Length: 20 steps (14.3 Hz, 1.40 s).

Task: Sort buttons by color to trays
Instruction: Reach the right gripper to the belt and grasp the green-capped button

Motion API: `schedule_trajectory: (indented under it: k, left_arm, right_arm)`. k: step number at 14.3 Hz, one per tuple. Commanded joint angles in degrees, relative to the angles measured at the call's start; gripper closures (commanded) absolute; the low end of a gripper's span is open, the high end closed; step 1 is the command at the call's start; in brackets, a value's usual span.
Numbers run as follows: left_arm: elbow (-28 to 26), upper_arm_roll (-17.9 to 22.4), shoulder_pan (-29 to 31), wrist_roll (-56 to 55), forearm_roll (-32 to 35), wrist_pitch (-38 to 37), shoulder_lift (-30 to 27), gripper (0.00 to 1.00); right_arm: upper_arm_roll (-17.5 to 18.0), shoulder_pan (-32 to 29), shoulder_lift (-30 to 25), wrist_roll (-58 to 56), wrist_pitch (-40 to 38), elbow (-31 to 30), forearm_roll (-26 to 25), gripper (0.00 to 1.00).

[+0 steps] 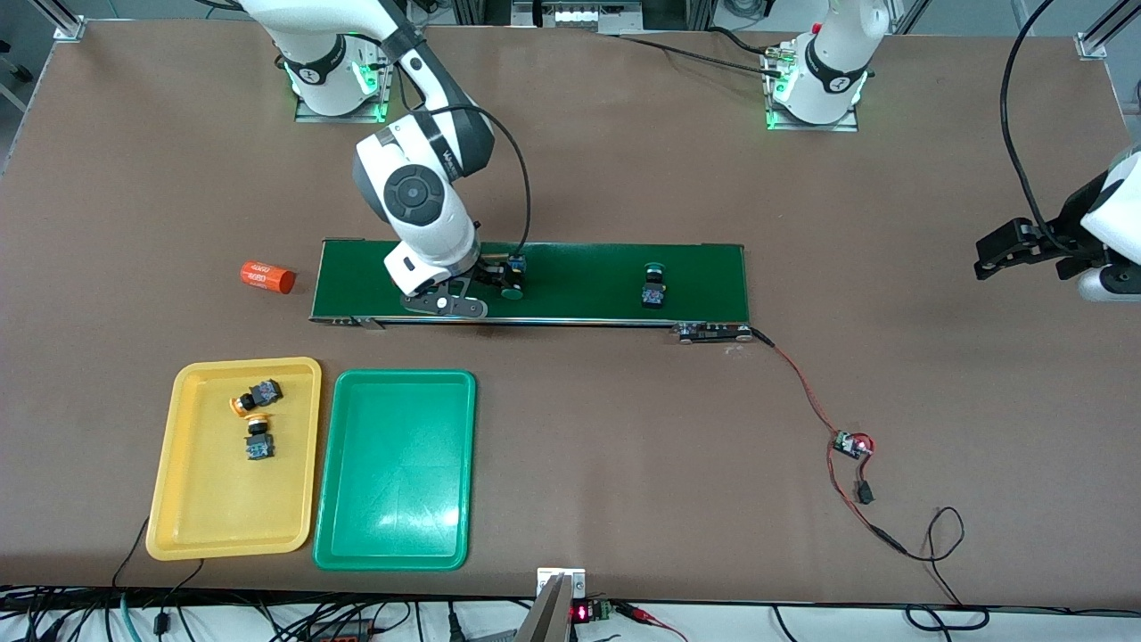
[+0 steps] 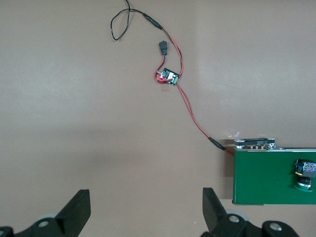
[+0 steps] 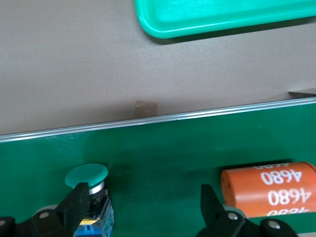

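My right gripper (image 1: 486, 275) is down low over the belt (image 1: 579, 281), toward the right arm's end of it, with its fingers (image 3: 76, 202) spread wide and nothing between them. A green button (image 1: 513, 278) lies on its side on the belt, its cap pointing toward the front camera. In my right wrist view it sits just beside one fingertip, and I cannot tell whether they touch. The gap itself holds only bare belt. An orange cylinder (image 3: 269, 190) with white print lies on the belt just beside my other finger. The frame edge cuts it off, and in the front view my own arm hides it. From the front the arm also covers most of the gripper, so the fingers are hard to make out there. A second cylinder (image 1: 267, 277) lies on the table off the belt's end. The second green button (image 1: 655, 287) lies on the belt toward the left arm's end, well apart from either gripper. Both yellow buttons (image 1: 258, 419) lie in the yellow tray (image 1: 178, 499), close together. The green tray (image 1: 392, 535) lies beside it. My left gripper (image 1: 994, 254) waits over bare table at the left arm's end, fingers apart and holding nothing; the frame cuts off most of that arm.
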Motion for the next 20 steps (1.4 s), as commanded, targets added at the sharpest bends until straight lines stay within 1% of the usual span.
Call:
schedule_trajectory:
  k: [1, 4, 6, 8, 10, 12, 13, 16, 17, 18, 20]
  left_arm:
    - [0.86, -0.13, 0.09, -2.18, -1.15, -1.23, -0.15, 0.0]
    - [2.08, -0.04, 0.01, -1.39, -0.8, -1.14, 0.03, 0.0]
    - [2.09, 0.22, 0.71, 2.45, -1.32, -1.23, 0.03, 0.0]
    - [2.0, 0.4, 1.24, 5.46, -1.94, -1.23, 0.03, 0.0]
    - [1.91, 0.57, 1.41, 5.38, -2.21, -1.49, 0.11, 0.0]
    - [1.82, 0.4, 1.5, 4.86, -2.21, -2.45, 0.03, 0.0]
    - [1.91, 0.4, 1.5, 4.68, -2.21, -2.9, 0.03, 0.0]
    - [1.82, 0.75, 1.77, 4.59, -2.21, -2.9, 0.11, 0.0]
    - [1.82, 0.75, 2.2, 4.59, -2.21, -2.64, 0.29, 0.0]
    - [1.91, 0.75, 2.47, 4.59, -2.21, -2.64, 0.38, 0.0]
    - [1.82, 0.66, 2.56, 4.59, -2.21, -2.64, 0.47, 0.0]
  right_arm:
    - [0.32, 0.33, -1.23, 1.51, 0.69, -1.42, -1.26, 0.0]
    - [0.93, 0.24, -0.88, 1.6, 1.13, -1.42, -1.35, 0.0]
    - [1.9, 0.24, -0.09, 1.51, 1.31, -1.42, -1.35, 0.0]
    - [2.08, 0.24, 0.88, 1.51, 2.36, -1.51, -1.44, 0.0]
    - [2.34, 0.24, 1.93, 1.42, 3.32, -1.42, -2.4, 0.06]
    - [2.78, 0.24, 2.9, 1.42, 3.68, -1.51, -4.68, 0.13]
    - [2.78, 0.24, 3.25, 1.42, 3.59, -1.42, -5.47, 0.19]
    - [2.78, -0.37, 3.34, 0.2, 3.5, -1.42, -6.62, 0.49]
    - [2.78, -0.81, 3.26, -1.37, 3.42, -1.25, -6.62, 0.59]
    - [2.78, -1.68, 3.08, -4.0, 3.15, -0.98, -6.54, 0.73]
    - [2.78, -3.79, 2.03, -7.87, 2.98, 0.15, -6.45, 0.92]
